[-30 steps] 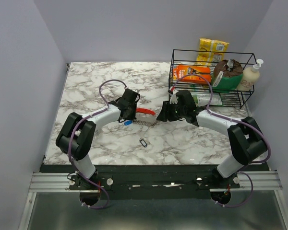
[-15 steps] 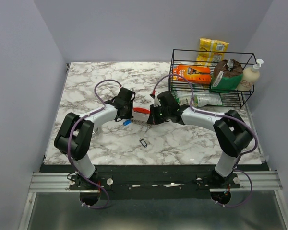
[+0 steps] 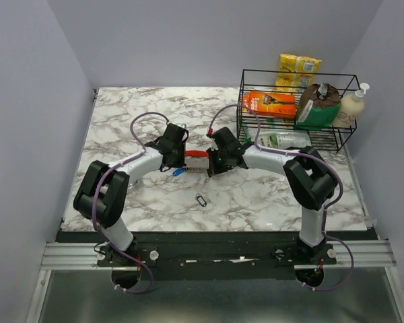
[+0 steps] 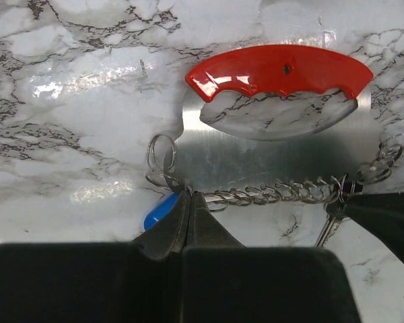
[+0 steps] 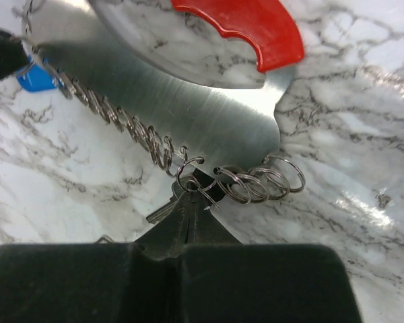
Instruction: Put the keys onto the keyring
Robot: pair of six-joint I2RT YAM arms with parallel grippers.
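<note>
At the middle of the marble table (image 3: 121,114) we have the red-handled metal scraper, a ring chain (image 4: 276,192) beside it stretched between both claws: left gripper (image 4: 188,202) pinched shut on the end by the blue key (image 4: 158,212), right gripper (image 5: 190,195) clamped on the ringed end. One small dark oval piece lies loose toward the near edge, unthreaded. Wire basket (image 3: 296,74), far-right corner, nothing blocking.

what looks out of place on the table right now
One small dark oval piece lies alone on the marble table, nearer the arm bases, apart from the rest. Otherwise the left gripper and right gripper each pinch an end of the ring chain beside the red-handled metal scraper.
</note>
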